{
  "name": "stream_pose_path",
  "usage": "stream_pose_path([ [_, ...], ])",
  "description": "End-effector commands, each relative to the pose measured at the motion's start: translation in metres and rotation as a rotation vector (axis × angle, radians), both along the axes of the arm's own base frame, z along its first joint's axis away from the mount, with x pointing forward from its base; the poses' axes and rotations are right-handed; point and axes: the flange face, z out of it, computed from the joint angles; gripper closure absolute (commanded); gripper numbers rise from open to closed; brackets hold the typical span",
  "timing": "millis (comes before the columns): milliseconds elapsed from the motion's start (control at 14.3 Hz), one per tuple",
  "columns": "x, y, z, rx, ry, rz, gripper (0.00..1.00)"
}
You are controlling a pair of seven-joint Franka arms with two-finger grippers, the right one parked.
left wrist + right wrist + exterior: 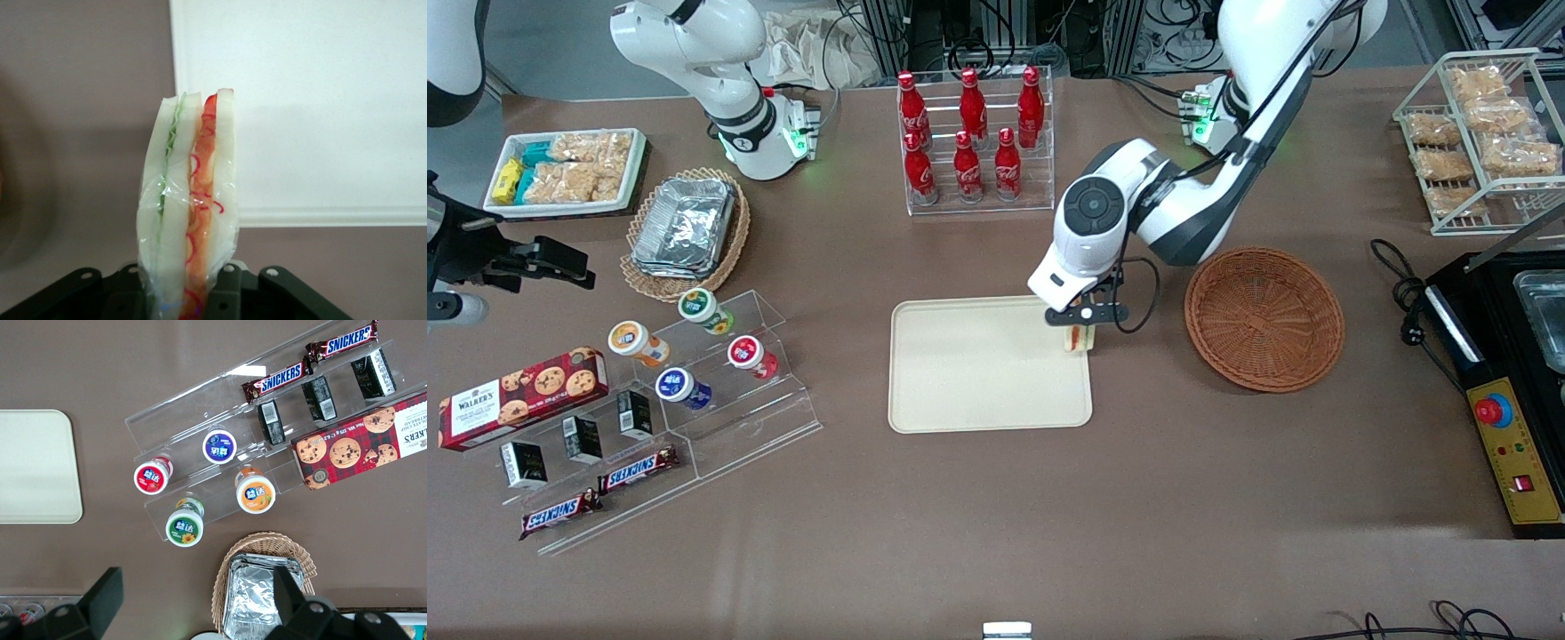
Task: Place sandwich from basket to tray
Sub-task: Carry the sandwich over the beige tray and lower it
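My left gripper (1082, 325) is shut on the sandwich (1079, 338), a clear-wrapped wedge of white bread with orange-red and green filling. It hangs over the rim of the cream tray (978, 373), at the tray's edge toward the basket. In the left wrist view the sandwich (190, 207) stands upright between the black fingers (230, 293), with the tray (313, 113) and its corner rim under it. The round reddish-brown wicker basket (1264, 317) sits beside the tray toward the working arm's end, with nothing in it.
A clear rack of red cola bottles (971, 133) stands farther from the front camera than the tray. Acrylic steps with yogurt cups (694, 356), snack bars and a cookie box (520, 397) lie toward the parked arm's end. A black appliance (1507, 373) and a wire rack (1480, 133) stand toward the working arm's end.
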Motion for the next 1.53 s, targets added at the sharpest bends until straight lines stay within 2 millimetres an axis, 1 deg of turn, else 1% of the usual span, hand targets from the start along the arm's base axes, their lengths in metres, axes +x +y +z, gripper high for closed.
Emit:
stream_pose_path([
  [0,0.011,-0.012,-0.026,-0.008,-0.035,-0.047,1.0],
  [209,0.016,-0.018,-0.044,-0.023,-0.062,-0.076,1.0],
  [349,0.024,-0.02,-0.055,-0.032,-0.055,-0.073,1.0],
  [419,0.029,-0.022,-0.057,-0.037,-0.055,-0.07,0.97],
  [488,0.032,-0.022,-0.061,-0.032,-0.059,-0.077,0.53],
  [558,0.032,-0.021,-0.063,-0.02,-0.067,-0.088,0.01],
  [767,0.036,-0.02,-0.055,-0.016,-0.082,-0.045,0.0],
  [837,0.038,-0.021,-0.05,-0.015,-0.09,-0.02,0.0],
  [907,0.039,-0.021,-0.039,-0.014,-0.103,-0.008,0.0],
  [977,0.043,-0.022,-0.02,-0.025,-0.123,0.005,0.0],
  [1047,0.049,-0.018,0.004,-0.021,-0.135,0.024,0.0],
  [1116,0.056,-0.015,0.038,-0.004,-0.149,0.043,0.0],
  [1186,0.064,-0.007,0.082,0.006,-0.156,0.082,0.0],
  [1256,0.075,0.011,0.126,0.011,-0.159,0.132,0.0],
  [1395,0.102,0.072,0.212,0.01,-0.144,0.239,0.01],
  [1465,0.11,0.1,0.249,0.004,-0.13,0.244,0.01],
])
